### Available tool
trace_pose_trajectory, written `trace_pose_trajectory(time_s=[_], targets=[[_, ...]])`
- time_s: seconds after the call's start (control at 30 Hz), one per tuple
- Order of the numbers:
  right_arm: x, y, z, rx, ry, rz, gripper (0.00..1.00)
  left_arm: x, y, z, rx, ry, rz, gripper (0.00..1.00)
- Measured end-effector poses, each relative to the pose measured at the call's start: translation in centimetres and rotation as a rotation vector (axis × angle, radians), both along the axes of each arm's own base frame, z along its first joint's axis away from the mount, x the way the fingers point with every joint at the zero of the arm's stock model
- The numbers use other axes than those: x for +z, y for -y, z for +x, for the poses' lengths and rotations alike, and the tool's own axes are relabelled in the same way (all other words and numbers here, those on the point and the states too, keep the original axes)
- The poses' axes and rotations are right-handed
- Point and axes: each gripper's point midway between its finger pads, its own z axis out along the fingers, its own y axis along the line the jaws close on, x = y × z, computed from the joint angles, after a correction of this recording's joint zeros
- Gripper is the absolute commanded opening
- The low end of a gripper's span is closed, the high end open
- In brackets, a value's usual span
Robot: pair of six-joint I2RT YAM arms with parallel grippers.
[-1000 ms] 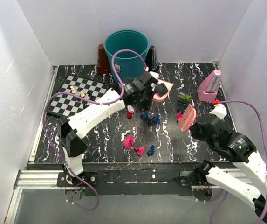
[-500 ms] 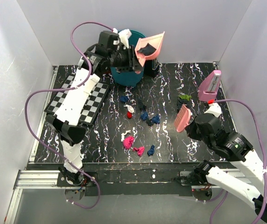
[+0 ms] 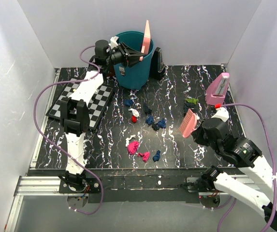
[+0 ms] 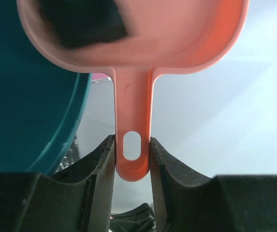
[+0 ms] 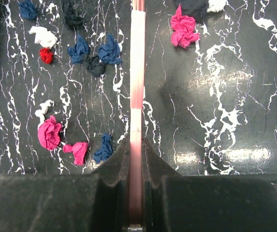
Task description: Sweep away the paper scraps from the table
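Many paper scraps (image 3: 133, 146) litter the table (image 3: 107, 142).

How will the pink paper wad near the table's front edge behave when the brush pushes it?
The pink wad looks loosely crumpled, so it is probably very light and soft. Its irregular creases suggest it would tumble unevenly on the smooth table, possibly slipping past the brush.

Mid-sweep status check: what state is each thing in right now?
dustpan: tipped on edge over the bin, dark scrap inside.
bin: upright, open.
left gripper: shut on the dustpan's handle.
right gripper: shut on the brush.
paper scraps: scattered loose on the table.
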Motion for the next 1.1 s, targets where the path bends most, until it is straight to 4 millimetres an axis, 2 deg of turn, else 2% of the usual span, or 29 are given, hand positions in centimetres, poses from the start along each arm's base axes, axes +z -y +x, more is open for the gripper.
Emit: trace_pose_trajectory(time_s=[0.07, 0.27, 0.47, 0.6, 0.73, 0.9, 1.0, 1.1], targets=[[0.1, 0.1, -0.1, 0.0, 0.004, 0.003, 0.01, 0.6, 0.3, 0.2, -0.008, -0.009, -0.067, 0.22], [0.0, 0.1, -0.1, 0.0, 0.003, 0.003, 0.01, 3.4, 0.4, -1.0, -0.053, 0.016, -0.234, 0.23], [-0.3, 0.2, -0.1, 0.0, 0.0, -0.008, 0.01, 5.3, 0.3, -2.6, -0.095, 0.061, -0.252, 0.23], [-0.5, 0.5, 0.3, -0.004, -0.001, -0.052, 0.01, 7.5, 0.1, -5.0, -0.145, 0.139, -0.217, 0.23], [-0.6, -0.3, 1.4, 0.013, -0.039, -0.123, 0.01, 10.4, -0.7, -9.2, -0.187, 0.26, -0.115, 0.23], [-1.2, -2.7, 3.1, 0.071, -0.071, -0.147, 0.01, 14.0, -3.0, -16.3, -0.185, 0.461, 0.062, 0.24], [-0.8, -5.0, 3.7, 0.131, -0.059, -0.078, 0.01, 14.0, -5.1, -20.2, -0.129, 0.545, 0.209, 0.24], [0.6, -7.3, 4.5, 0.173, -0.008, 0.023, 0.01, 11.6, -7.8, -22.5, -0.034, 0.554, 0.394, 0.24]])
